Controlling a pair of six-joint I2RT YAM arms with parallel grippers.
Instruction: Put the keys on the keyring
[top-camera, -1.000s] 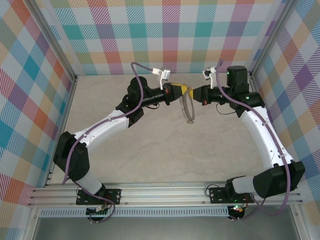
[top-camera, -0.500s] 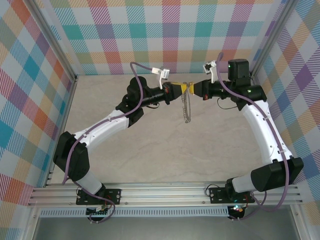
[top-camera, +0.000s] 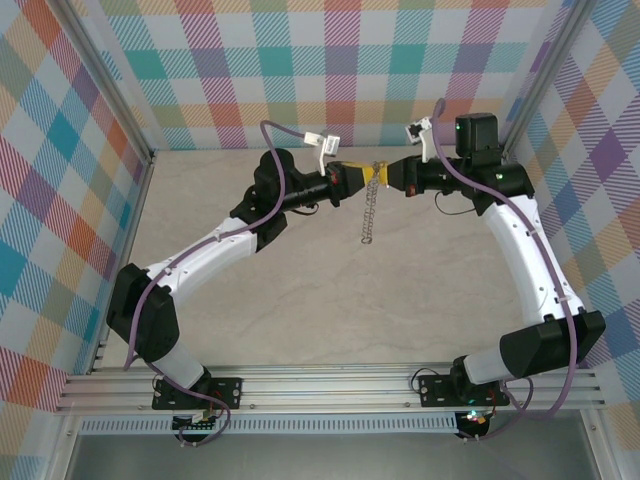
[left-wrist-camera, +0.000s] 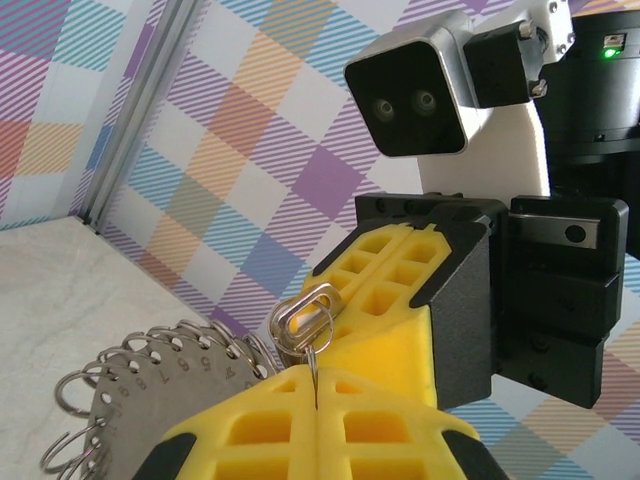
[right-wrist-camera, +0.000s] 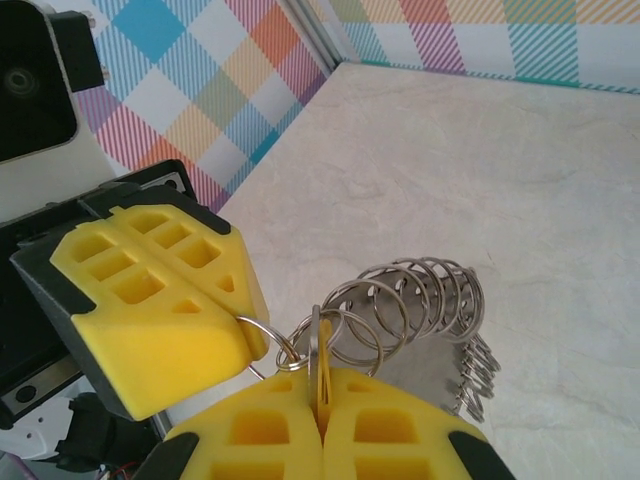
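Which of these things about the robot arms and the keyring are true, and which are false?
1. The left gripper and the right gripper are both shut. True.
2. The keyring lies flat on the table. False: it hangs from the gripper tips, up above the table.
3. The two grippers are far apart. False: their tips come right up to each other.
4. The gripper fingers are yellow. True.
5. The walls are plain white. False: they are covered in checks of many colours.
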